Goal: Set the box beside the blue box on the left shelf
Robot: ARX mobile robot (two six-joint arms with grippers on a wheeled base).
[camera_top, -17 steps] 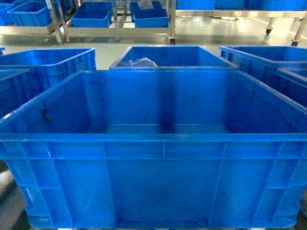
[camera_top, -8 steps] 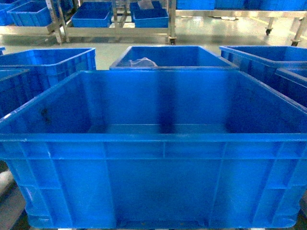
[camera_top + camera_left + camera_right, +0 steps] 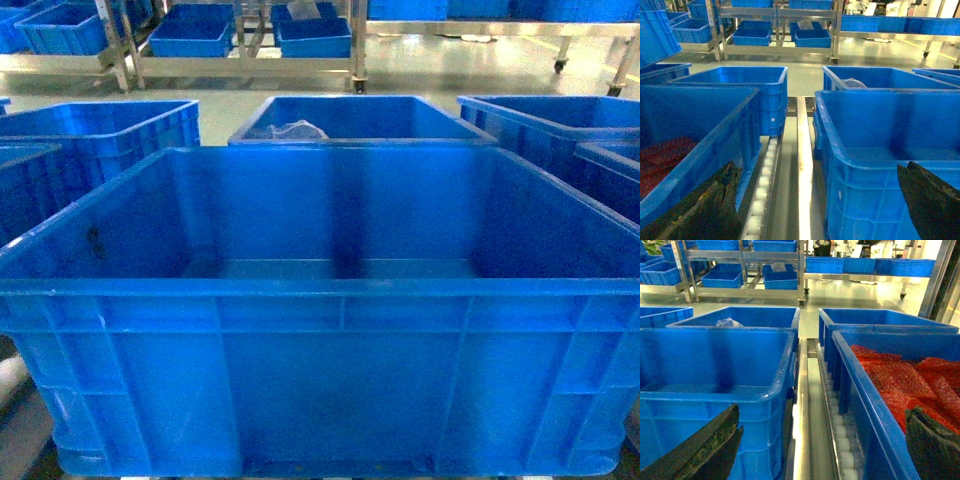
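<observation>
Filling the head view, the box point(image 3: 330, 300) appears without either claw, grip unreadable.

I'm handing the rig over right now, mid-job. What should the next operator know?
Left tool: open, fingers in front of the large bright-blue plastic crate's left corner, gripping nothing.
Right tool: open, in front of its right corner.
The crate, empty, appears to rest on the grey roller-track shelf, beside a blue crate of red material on its left, a gap between.
Placement looks done; both tools are already drawn clear.
</observation>
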